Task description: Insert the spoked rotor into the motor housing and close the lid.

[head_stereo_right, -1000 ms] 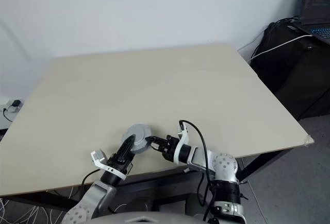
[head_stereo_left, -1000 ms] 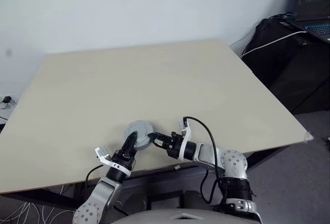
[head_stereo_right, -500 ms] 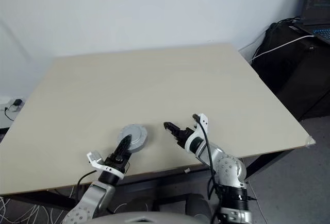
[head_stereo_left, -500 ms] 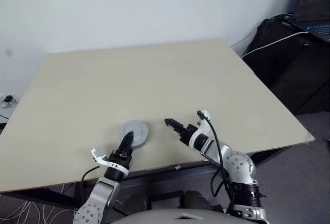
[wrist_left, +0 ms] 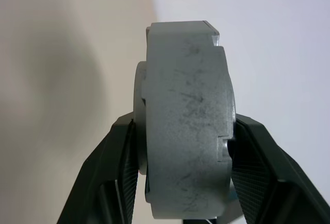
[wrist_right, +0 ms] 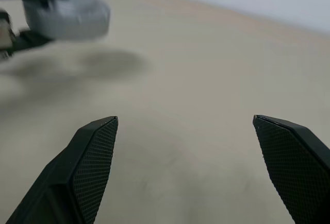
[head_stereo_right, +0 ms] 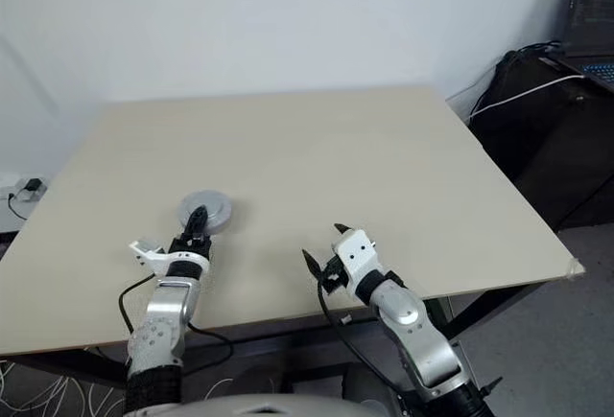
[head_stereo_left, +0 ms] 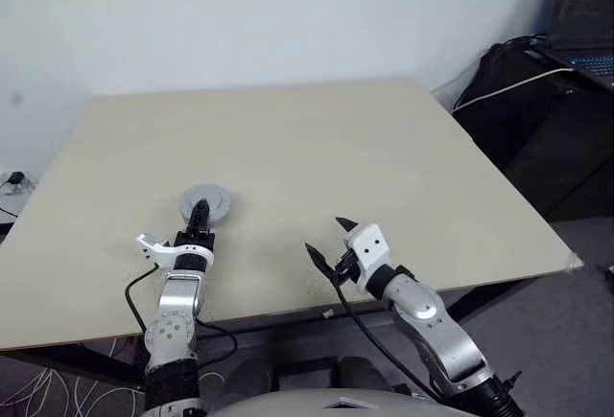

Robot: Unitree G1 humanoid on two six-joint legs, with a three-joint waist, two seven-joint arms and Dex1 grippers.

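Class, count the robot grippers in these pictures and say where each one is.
2. The left gripper is near the table's front left, its fingers clamped on the closed grey motor housing. The right gripper hangs open and empty near the front edge.

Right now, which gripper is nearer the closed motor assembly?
Left. The left gripper is clamped on the grey motor assembly, one finger on each flat face. The right gripper stands open and empty over the table, well off to the assembly's right.

Silver-grey lid (head_stereo_left: pixel 205 205), pale beige table (head_stereo_left: pixel 317 149), black gripper fingers (wrist_right: pixel 87 167)
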